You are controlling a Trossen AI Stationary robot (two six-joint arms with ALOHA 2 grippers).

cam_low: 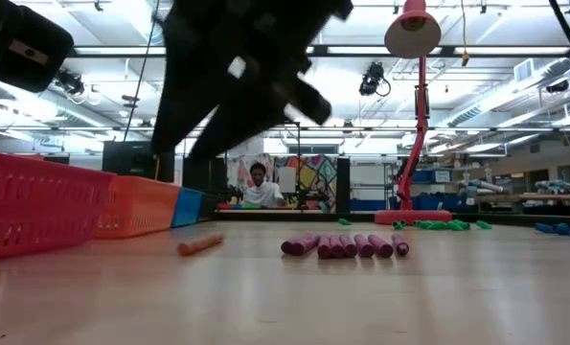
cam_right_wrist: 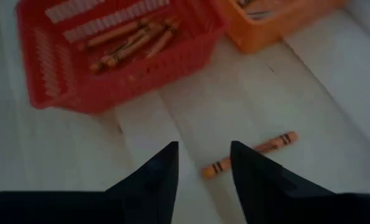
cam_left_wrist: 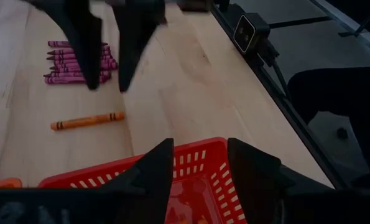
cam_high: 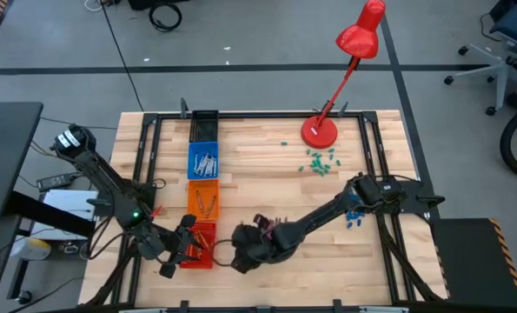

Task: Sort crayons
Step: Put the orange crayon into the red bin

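Beside the red basket (cam_right_wrist: 110, 62), orange crayon (cam_right_wrist: 250, 154) lying flat (alone), roughly parallel to its near side.

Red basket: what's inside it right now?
The red basket holds several orange crayons lying loosely together, seen from the right wrist. An exact count is not readable, and its near wall hides part of the floor.

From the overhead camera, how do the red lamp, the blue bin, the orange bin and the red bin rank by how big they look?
1. Red lamp, clearly largest, though it stands taller, nearer the camera.
2. Blue bin, orange bin and red bin: they look alike; the left gripper partly covers the red one.
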